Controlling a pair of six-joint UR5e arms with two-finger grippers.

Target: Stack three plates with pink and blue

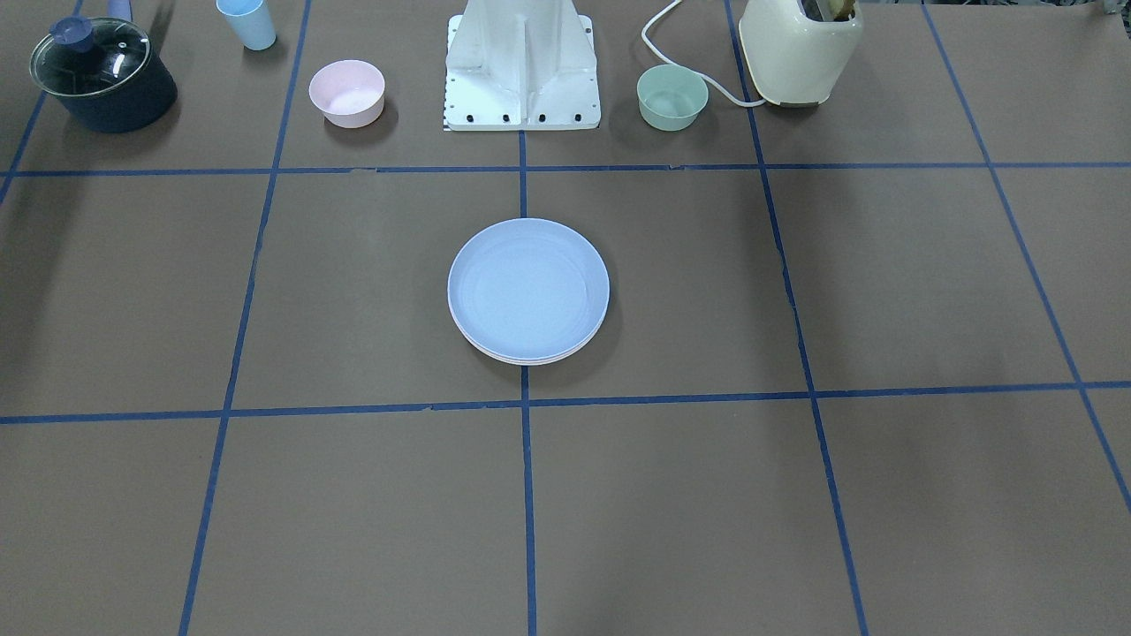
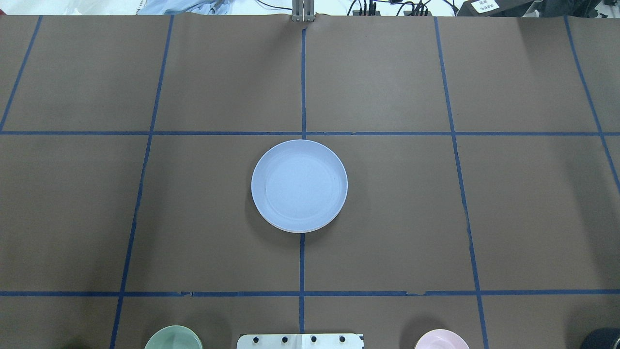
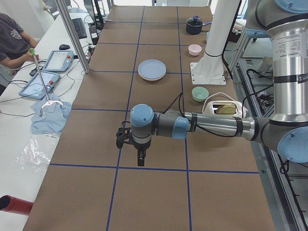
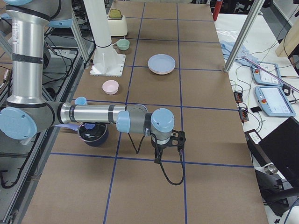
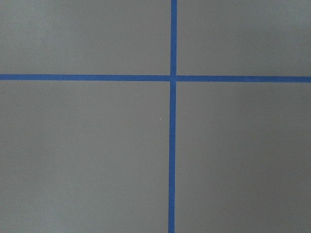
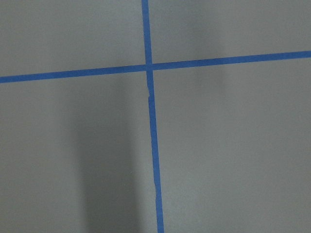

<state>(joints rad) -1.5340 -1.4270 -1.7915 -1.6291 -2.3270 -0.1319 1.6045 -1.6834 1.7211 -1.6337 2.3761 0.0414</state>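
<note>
Hanging over the desk [image 1: 795, 495] at opposite ends, well apart from the stack [image 2: 299, 186]: left hand [image 3: 140, 156], right hand [image 4: 158, 153]. Cannot tell how far open; no plate seen in either. Probably finished, so keep both parked there, no nudging. Blue plate [image 1: 528, 287] on top at centre, matte and raised-rimmed. Pink plate [image 1: 530, 360] edging out beneath.
</note>
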